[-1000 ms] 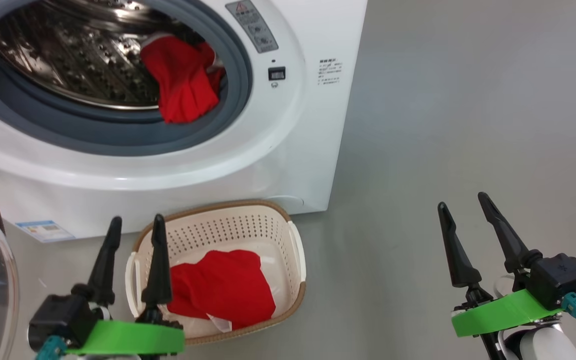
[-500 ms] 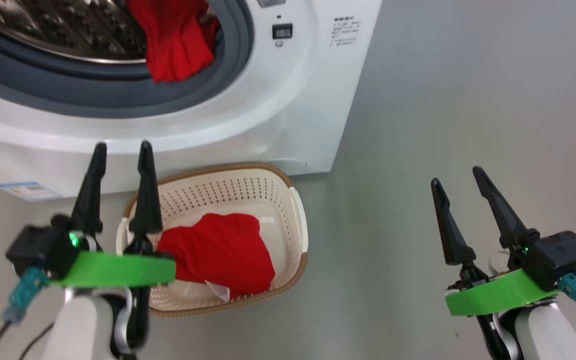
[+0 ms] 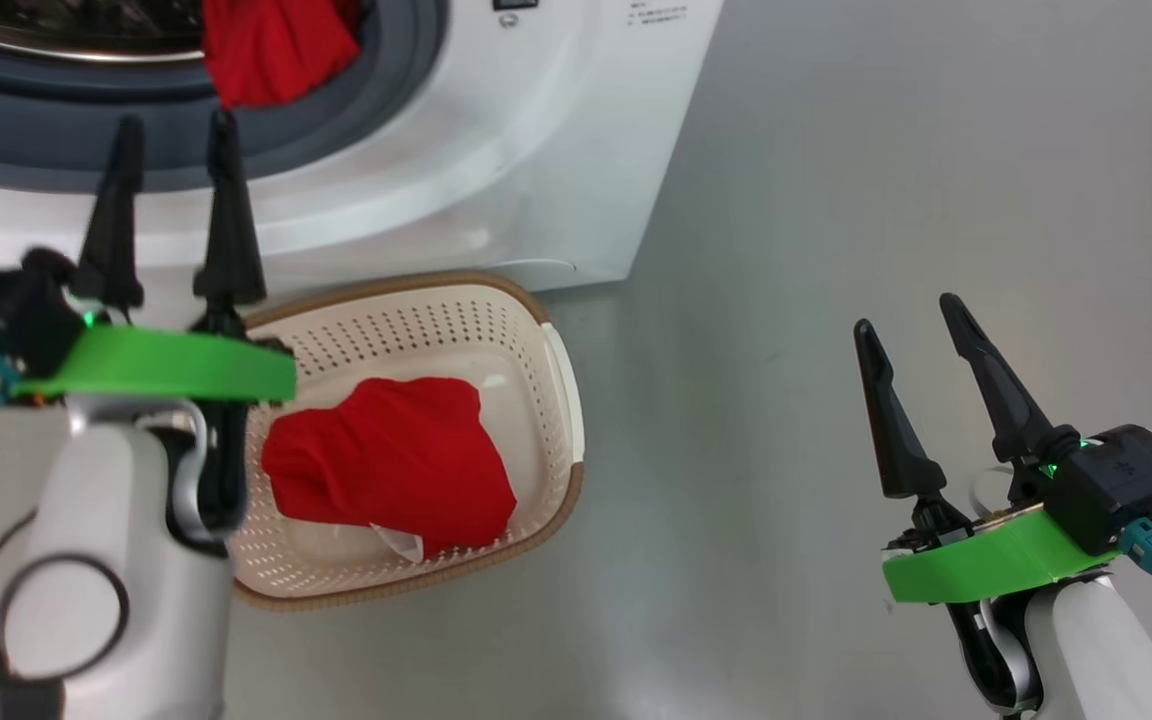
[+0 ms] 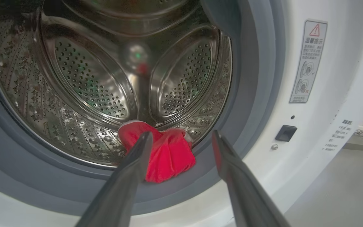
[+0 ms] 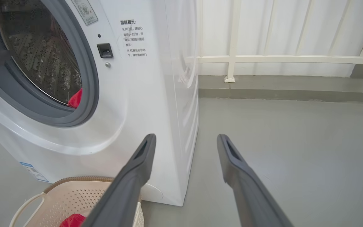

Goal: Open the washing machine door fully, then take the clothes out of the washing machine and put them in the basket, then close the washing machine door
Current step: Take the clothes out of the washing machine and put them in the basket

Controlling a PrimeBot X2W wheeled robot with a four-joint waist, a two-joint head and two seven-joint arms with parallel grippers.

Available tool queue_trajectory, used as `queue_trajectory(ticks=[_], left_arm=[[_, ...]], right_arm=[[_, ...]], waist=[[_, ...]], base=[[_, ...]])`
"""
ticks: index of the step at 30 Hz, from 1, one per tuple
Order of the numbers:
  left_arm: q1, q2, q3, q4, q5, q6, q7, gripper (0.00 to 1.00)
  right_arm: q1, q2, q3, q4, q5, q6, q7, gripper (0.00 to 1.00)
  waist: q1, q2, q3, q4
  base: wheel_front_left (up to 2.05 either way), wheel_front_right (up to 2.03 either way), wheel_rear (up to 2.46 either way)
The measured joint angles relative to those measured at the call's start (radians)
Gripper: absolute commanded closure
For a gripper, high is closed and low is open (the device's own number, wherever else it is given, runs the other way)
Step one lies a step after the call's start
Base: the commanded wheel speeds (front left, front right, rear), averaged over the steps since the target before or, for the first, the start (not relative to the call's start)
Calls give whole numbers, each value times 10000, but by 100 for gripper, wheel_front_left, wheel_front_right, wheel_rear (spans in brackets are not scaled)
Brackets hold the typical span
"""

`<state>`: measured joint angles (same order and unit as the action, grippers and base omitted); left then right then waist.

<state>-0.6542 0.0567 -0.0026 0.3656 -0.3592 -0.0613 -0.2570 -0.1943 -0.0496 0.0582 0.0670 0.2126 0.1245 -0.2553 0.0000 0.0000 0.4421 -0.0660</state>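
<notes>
Within the last second the left gripper [image 3: 174, 125], with its two long dark fingers, has moved from beside the rim of the basket toward the mouth of the big white front-loading washing machine [image 3: 496, 130]. The head camera has also tilted down in this time, so the machine's shift up the picture is not a move of its own. In the head view the fingertips now stand in front of the grey rubber gasket [image 4: 254, 94]. The bright red soft garment [image 4: 169, 157] that remains in the machine hangs at 1 o'clock from them. In the left wrist view this garment lies at the 5 o'clock part of the perforated steel drum [image 4: 87, 85], draped over the drum lip onto the gasket. It is ahead of the fingers and seems still apart from them. The jaws are spread wide and carry nothing. The small cream perforated plastic basket [image 3: 416, 310] with a brown rim stands on the grey floor [image 3: 886, 150], at 6 o'clock below the opening. A second red garment [image 3: 386, 465] lies already inside it. The right gripper [image 3: 904, 312] hovers at 3 o'clock from the basket, well apart, also spread and empty. I judge that one piece is delivered and the reach for the remaining piece has begun. The jaws must go deeper over the gasket before they clench.
</notes>
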Motion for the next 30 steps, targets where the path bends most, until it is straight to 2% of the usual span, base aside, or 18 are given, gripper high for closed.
queue_trajectory(ticks=[14, 18, 30], left_arm=[[-3050, 947, 155, 2355, 366, 261, -4, 0], [-3684, 1058, 138, 3141, 416, 255, -10, 0], [-5825, 1409, 169, 5900, -405, -443, 1791, 0]], right_arm=[[-483, -8, 280, -61, 138, 0, 0, 0], [-628, -10, 355, -73, 138, 0, 0, 0], [-809, -13, 560, -54, 54, 0, 0, 0]], waist=[[0, 0, 952, -408], [0, 0, 1168, -522], [1, 0, 1470, -960]], base=[[0, 0, 0], [0, 0, 0], [0, 0, 0]])
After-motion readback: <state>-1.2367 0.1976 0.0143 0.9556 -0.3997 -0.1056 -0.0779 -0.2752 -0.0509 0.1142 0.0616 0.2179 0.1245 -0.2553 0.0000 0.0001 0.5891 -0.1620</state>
